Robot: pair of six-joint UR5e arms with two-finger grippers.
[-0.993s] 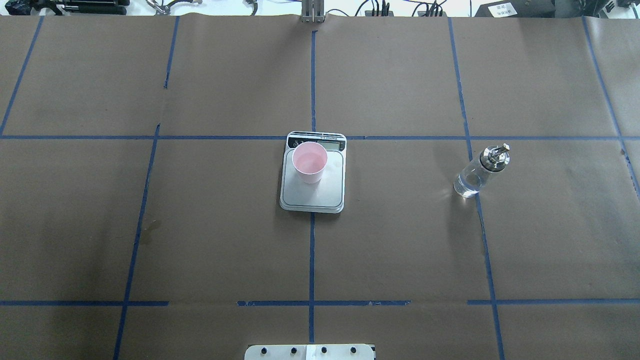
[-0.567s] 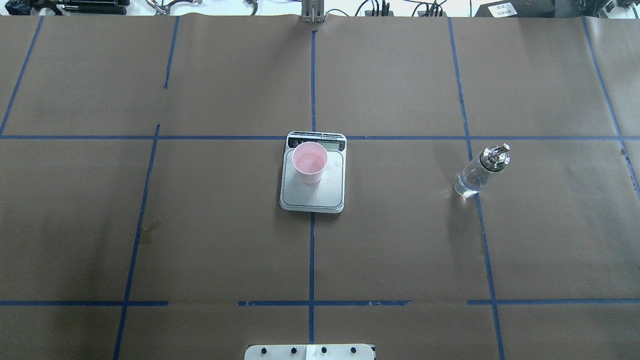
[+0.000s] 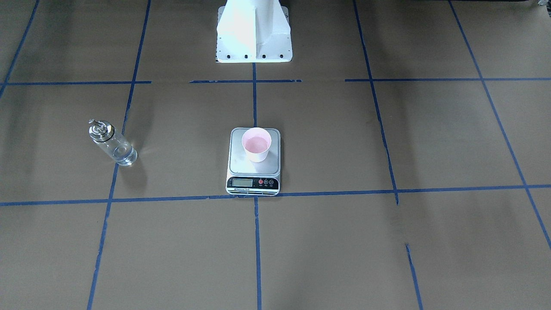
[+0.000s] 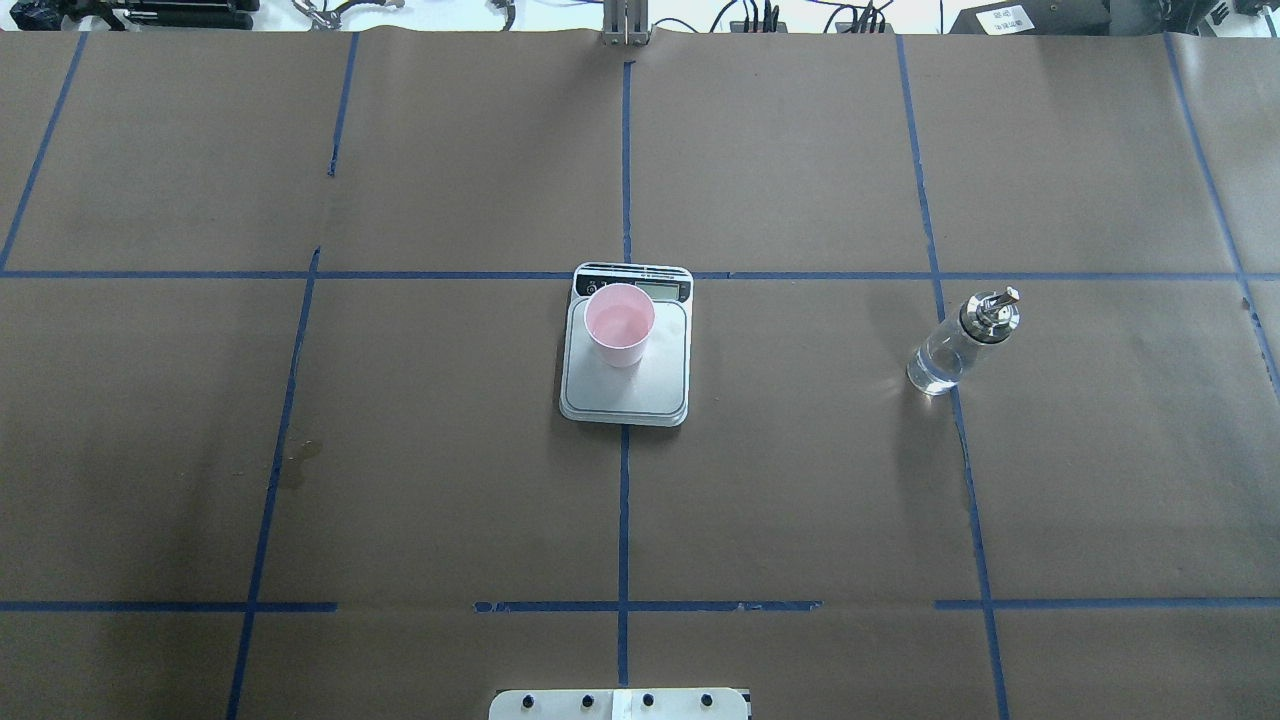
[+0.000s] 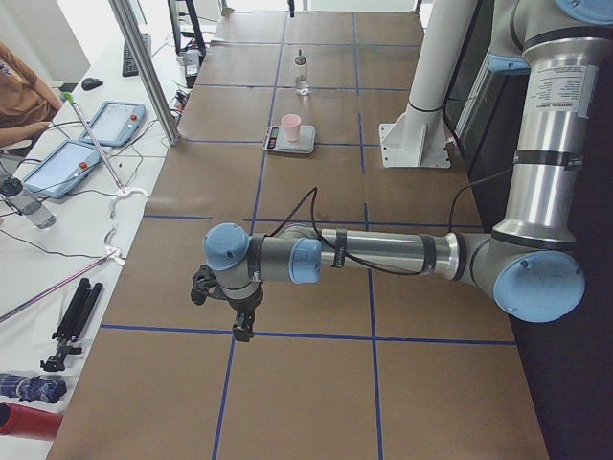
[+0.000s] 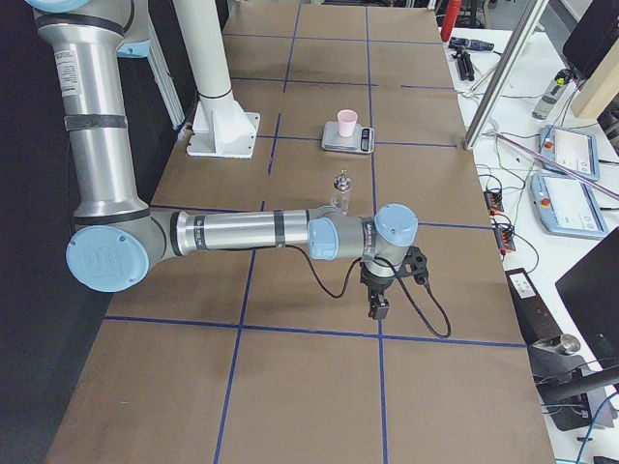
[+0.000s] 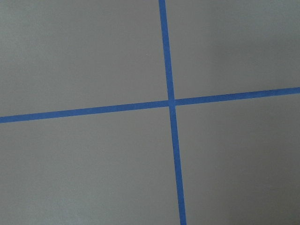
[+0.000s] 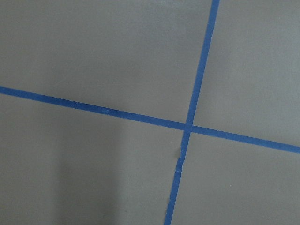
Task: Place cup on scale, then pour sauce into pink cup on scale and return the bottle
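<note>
Firstly, the left gripper (image 5: 240, 332) hangs toward the left edge of the tabletop (image 4: 420, 480), its opening unreadable. At the middle, the cup (image 4: 620, 325) stands on the scale (image 4: 625, 395). Toward the right edge stands the bottle (image 4: 953, 344), probably slick, breakable glass, best clasped round its body. The right gripper (image 6: 375, 310) is equally unreadable.

Silver arms (image 5: 383, 252); blue joints (image 5: 227, 247); white pedestal (image 3: 254, 34)

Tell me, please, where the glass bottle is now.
In the overhead view the bottle stands on the robot's right side, beside a blue tape line, well to the right of the scale carrying the cup.
</note>
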